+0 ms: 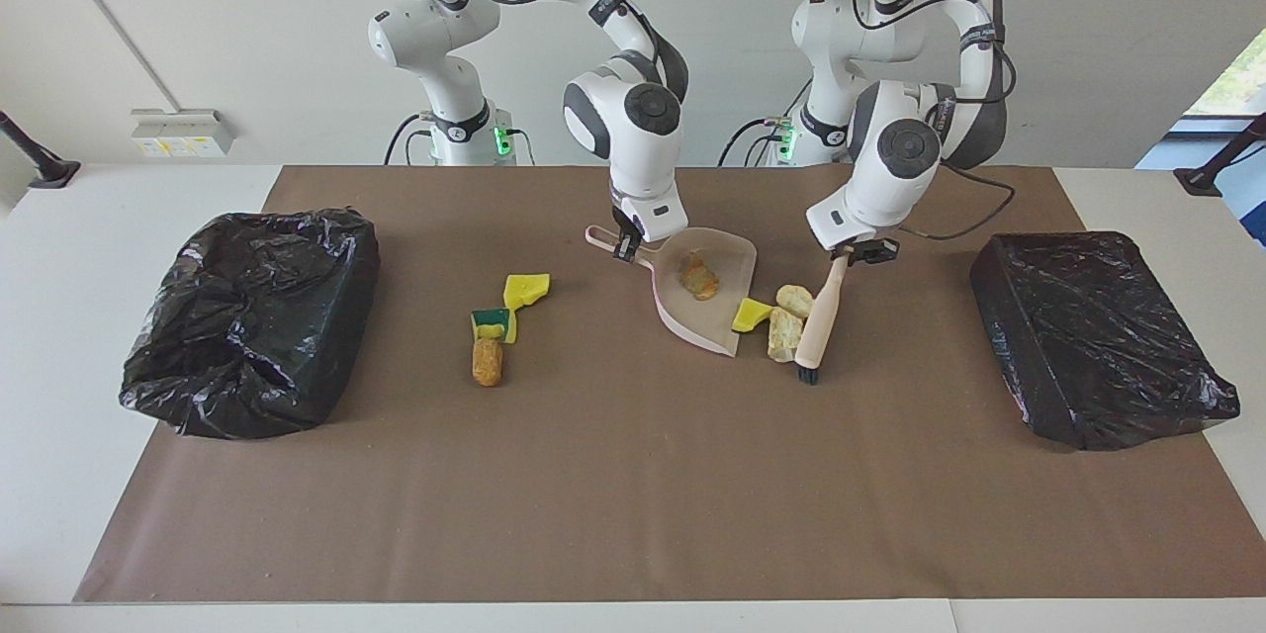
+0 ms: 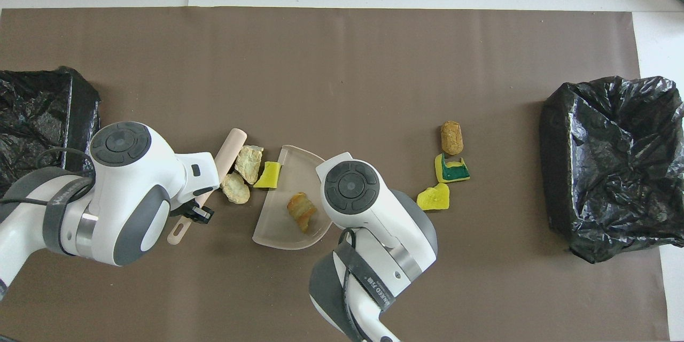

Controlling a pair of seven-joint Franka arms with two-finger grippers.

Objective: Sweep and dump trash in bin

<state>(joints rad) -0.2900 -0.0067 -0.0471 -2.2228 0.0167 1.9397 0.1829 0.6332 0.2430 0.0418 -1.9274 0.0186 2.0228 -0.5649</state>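
Note:
My right gripper point(image 1: 626, 247) is shut on the handle of a translucent dustpan point(image 1: 727, 312) that rests on the brown mat. An orange-brown chunk point(image 1: 698, 277) lies in the pan point(image 2: 278, 224). My left gripper point(image 1: 859, 252) is shut on the handle of a tan brush point(image 1: 819, 321), whose head touches two tan chunks point(image 1: 786, 316). A yellow sponge bit point(image 1: 752, 315) lies at the pan's lip. Toward the right arm's end lie a yellow sponge bit point(image 1: 526, 290), a green-backed bit point(image 1: 492, 321) and a brown cork-like lump point(image 1: 487, 362). In the overhead view the right arm hides its gripper.
A bin lined with a black bag point(image 1: 252, 316) stands toward the right arm's end of the table. A second black-bagged bin point(image 1: 1098, 336) stands toward the left arm's end. A brown mat point(image 1: 633, 495) covers the white table.

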